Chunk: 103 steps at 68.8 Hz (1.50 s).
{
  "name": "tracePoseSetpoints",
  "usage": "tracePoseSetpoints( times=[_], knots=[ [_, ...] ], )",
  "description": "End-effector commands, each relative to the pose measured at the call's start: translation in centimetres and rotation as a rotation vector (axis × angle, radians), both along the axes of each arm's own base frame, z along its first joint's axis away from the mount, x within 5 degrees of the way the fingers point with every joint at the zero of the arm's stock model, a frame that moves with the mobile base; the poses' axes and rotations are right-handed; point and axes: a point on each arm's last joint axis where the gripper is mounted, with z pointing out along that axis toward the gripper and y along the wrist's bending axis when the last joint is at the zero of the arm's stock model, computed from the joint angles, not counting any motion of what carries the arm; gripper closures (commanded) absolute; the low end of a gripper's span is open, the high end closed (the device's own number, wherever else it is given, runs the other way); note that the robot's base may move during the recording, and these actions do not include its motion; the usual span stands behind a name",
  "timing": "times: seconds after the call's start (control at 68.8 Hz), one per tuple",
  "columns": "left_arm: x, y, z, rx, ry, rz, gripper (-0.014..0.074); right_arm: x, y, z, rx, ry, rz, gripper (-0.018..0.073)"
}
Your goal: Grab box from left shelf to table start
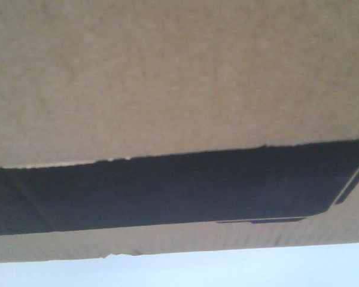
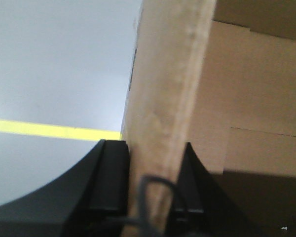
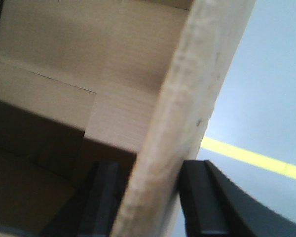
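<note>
The box [image 1: 167,78] is held between both arms, so close to the front camera that it fills the view, and the shelf is out of sight. The left pincer [image 2: 152,150] is closed down to the thickness of one upright cardboard wall, its black fingers [image 2: 113,168] flat against either face. The right pincer [image 3: 150,170] pinches the opposite wall the same way. The card is matte brown corrugated board with a fuzzy, pale cut edge. A smooth black printed panel [image 1: 167,191] with a thin outline runs across the near face. Below it shows a pale, plain strip of background [image 1: 239,272]; whether the box touches it I cannot tell. The wrist views show grey floor [image 2: 54,59] with a yellow line [image 2: 49,129]. The likely risk is the single-ply walls: they could bow, crease or slide between the hard, smooth fingers, especially if one arm lowers faster and tilts the load. With the front view blocked, judging the set-down looks hard.
</note>
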Motion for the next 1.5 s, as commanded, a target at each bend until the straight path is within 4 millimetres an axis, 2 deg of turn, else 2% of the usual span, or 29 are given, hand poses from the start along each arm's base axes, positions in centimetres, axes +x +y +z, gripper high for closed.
tracePoseSetpoints(
  times=[0.0,1.482],
  knots=[
    [-1.99,-2.22,1.49,-0.193,0.007,-0.294,0.0688,0.49,0.34,2.08,0.072,-0.173,0.012,0.0502],
    [-2.14,-2.18,1.53,-0.200,0.003,-0.298,0.0688,0.85,0.46,1.76,0.065,-0.151,0.014,0.0502]
  ],
)
